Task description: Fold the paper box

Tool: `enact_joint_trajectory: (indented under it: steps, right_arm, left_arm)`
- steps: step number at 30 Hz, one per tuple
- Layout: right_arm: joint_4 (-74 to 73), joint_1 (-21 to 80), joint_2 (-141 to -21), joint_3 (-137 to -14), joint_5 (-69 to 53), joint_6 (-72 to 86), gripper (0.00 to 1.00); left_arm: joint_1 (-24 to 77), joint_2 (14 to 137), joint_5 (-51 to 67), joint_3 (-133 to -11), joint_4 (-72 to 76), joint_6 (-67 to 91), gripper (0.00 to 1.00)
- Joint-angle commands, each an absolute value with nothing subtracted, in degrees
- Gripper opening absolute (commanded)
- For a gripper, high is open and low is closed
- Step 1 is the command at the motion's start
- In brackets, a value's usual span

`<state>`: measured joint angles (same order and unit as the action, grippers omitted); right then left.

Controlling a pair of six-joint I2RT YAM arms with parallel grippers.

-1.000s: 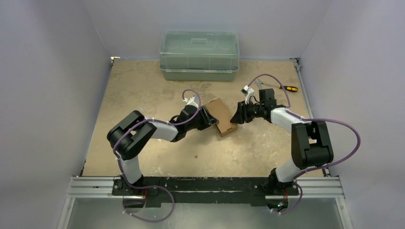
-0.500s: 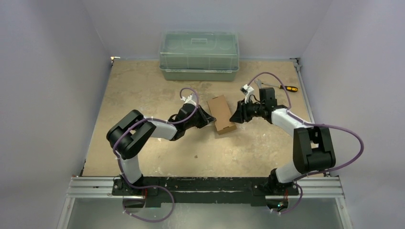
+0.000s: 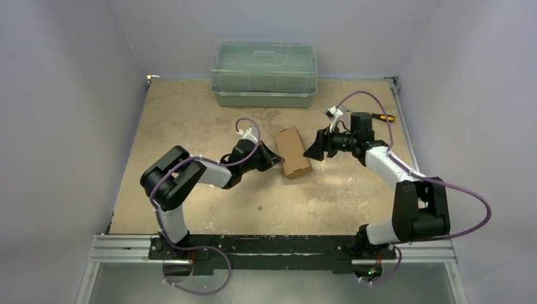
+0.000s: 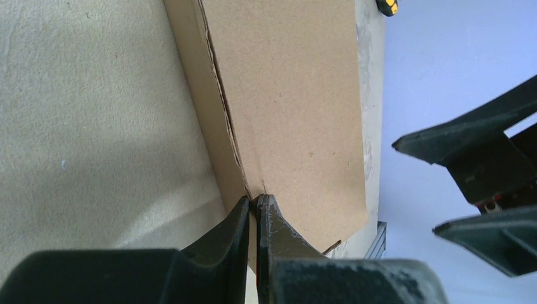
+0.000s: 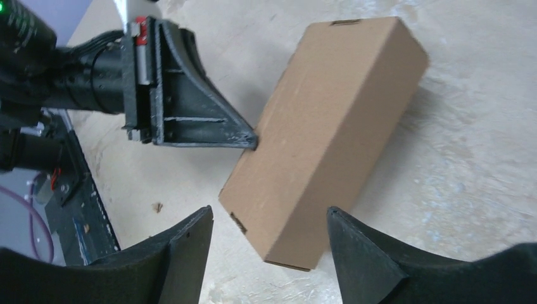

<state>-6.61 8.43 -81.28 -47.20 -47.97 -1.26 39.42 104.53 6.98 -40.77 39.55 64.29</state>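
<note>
**Worktop**: tan, scuffed surface. No markings can be read.

**Plastic bin**: green, translucent, lid on, at the middle of the far edge. It plays no part in the task, and no label can be made out.

**Paper box**: plain brown cardboard, lying on a broad face near the worktop's middle, a little toward the far edge, with its long axis running roughly near to far.
- Done: it already stands as a closed oblong carton, and every face in view is shut.
- Left: judging by the left wrist view, the seam along one long edge gapes slightly and probably wants pressing home. Whether both end flaps are fully tucked cannot be told.
- Writing: no print, brand or label on any visible face.

**Right end effector**: spread wide, just beside the box's right side, holding nothing and apparently not touching it.

**Left end effector**: narrow, fingers drawn together, with the tips touching the box's left long edge at the seam. It appears to push rather than grip.

**Screwdriver**: yellow-and-black handle, near the far right corner, well apart from the box. No writing is legible.
</note>
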Motion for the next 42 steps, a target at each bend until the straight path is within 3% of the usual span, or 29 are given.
enact_joint_trajectory:
  steps: [1, 6, 12, 15, 21, 26, 30, 32, 35, 40, 42]
  right_arm:
    - [-2.95, 6.30, -82.38, -47.72, -45.53, 4.33, 0.72]
    - [0.52, 5.32, -82.61, -46.22, -41.21, 7.89, 0.70]
    - [2.53, 5.09, -84.32, -44.69, -33.16, 8.71, 0.38]
    - [1.43, 5.55, -87.74, -45.97, -33.58, 7.85, 0.29]
    - [0.79, 9.02, -88.02, -46.86, -33.86, 5.47, 0.27]
    - [0.66, 10.81, -87.41, -47.49, -33.13, 3.92, 0.27]
    - [0.63, 12.07, -87.28, -47.63, -32.70, 3.31, 0.27]
    - [0.66, 12.81, -87.20, -47.72, -32.52, 2.96, 0.27]
    - [0.57, 13.18, -87.36, -47.82, -32.52, 2.91, 0.27]
    - [0.35, 13.16, -87.21, -47.73, -32.39, 2.66, 0.27]
    - [0.23, 13.16, -87.21, -47.75, -32.26, 2.49, 0.27]
  left_arm:
    - [38.52, 105.49, 7.28, -38.14, 36.81, 61.00, 0.00]
    - [37.95, 104.80, 7.17, -36.68, 36.88, 60.33, 0.00]
    - [37.40, 104.93, 7.79, -36.21, 36.65, 59.73, 0.00]
    - [37.33, 105.26, 8.27, -36.30, 36.78, 59.59, 0.00]
    - [36.94, 103.43, 8.76, -36.01, 36.01, 59.10, 0.00]
    - [36.25, 94.29, 5.86, -34.38, 31.45, 55.34, 0.00]
    - [36.36, 86.80, 9.77, -34.60, 32.52, 49.33, 0.29]
    - [36.48, 84.41, 12.26, -36.13, 32.60, 46.97, 0.32]
    - [37.12, 84.05, 14.78, -40.34, 29.98, 44.40, 0.29]
    - [39.03, 91.19, 18.95, -49.27, 28.81, 44.44, 0.06]
    - [40.12, 94.42, 19.76, -51.89, 28.91, 44.70, 0.03]
